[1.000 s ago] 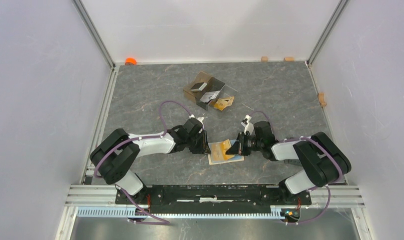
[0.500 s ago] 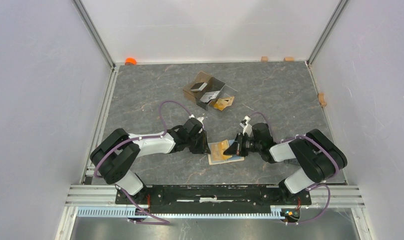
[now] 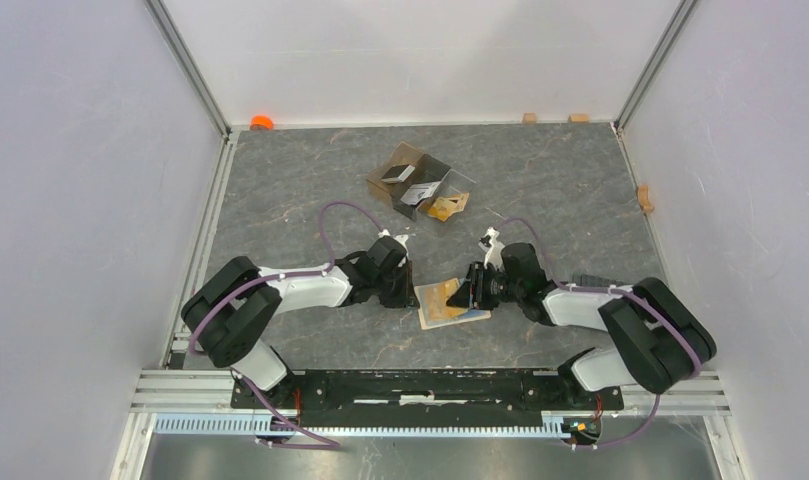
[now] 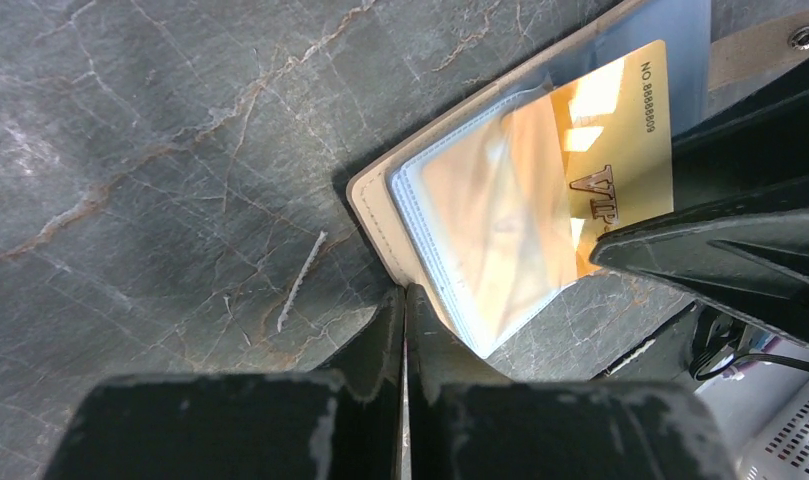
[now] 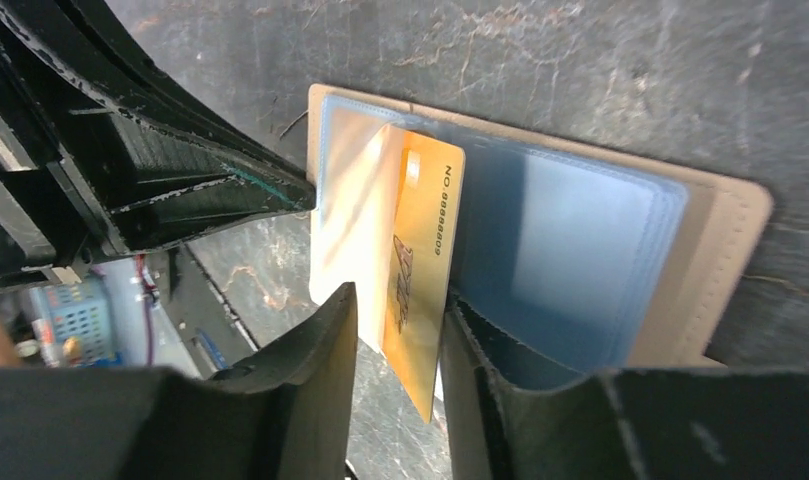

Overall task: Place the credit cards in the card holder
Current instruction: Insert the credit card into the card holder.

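Gold card (image 5: 420,230) is between the opening fingers of the right gripper (image 5: 398,298), partly inside the card holder (image 5: 725,215); left gripper (image 4: 404,300) is pressed shut against its edge.

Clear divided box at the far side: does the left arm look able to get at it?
Probably yes: bare table lies between the left end effector and the clear box. But it is shut at the edge of the card holder and must leave that first.
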Robot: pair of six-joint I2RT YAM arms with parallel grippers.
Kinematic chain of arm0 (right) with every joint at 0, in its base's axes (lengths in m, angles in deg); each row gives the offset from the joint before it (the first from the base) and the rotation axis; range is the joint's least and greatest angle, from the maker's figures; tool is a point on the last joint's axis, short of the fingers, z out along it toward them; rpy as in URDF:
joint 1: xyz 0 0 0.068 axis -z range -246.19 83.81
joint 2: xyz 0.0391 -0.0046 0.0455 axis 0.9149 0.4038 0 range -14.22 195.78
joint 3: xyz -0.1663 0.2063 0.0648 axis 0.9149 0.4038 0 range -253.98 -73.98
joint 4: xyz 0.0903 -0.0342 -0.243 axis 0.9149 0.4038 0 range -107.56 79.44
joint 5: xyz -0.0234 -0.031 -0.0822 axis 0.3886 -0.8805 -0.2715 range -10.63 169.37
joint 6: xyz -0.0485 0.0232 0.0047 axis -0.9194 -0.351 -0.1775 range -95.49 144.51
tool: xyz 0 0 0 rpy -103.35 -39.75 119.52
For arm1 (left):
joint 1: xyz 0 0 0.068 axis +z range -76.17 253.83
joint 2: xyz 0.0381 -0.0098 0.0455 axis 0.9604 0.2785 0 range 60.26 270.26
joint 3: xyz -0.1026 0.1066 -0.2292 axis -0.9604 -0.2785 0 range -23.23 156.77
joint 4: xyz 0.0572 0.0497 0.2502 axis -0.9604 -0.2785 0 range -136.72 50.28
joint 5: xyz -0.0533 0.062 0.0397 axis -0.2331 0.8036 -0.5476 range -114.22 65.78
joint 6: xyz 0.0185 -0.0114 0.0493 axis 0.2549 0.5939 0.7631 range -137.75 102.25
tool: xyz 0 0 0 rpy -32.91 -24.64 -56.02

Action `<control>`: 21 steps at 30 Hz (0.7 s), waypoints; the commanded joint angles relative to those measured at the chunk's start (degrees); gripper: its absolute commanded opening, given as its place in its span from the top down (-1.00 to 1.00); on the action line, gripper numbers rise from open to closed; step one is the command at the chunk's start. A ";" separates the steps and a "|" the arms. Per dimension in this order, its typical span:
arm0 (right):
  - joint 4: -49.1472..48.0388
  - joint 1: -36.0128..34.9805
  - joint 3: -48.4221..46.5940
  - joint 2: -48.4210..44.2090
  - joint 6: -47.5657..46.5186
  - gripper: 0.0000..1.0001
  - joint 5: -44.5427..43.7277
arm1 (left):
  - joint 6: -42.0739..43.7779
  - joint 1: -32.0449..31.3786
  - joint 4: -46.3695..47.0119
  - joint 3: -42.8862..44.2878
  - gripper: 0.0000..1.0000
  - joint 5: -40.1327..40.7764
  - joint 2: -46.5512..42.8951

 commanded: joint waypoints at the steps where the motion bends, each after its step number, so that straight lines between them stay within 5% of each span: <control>1: 12.57 0.08 -3.10 -5.01 -8.44 0.13 -9.40 | 1.39 -0.28 -1.59 -0.98 0.95 2.23 1.40; 8: 19.35 -0.32 -5.74 -9.22 -14.41 -0.16 -12.60 | 1.19 -0.28 -1.14 -0.82 0.95 1.96 1.83; 21: 15.21 -5.15 -6.75 -3.76 -11.63 0.04 -8.40 | 1.09 -0.28 -0.85 -0.79 0.96 1.37 1.98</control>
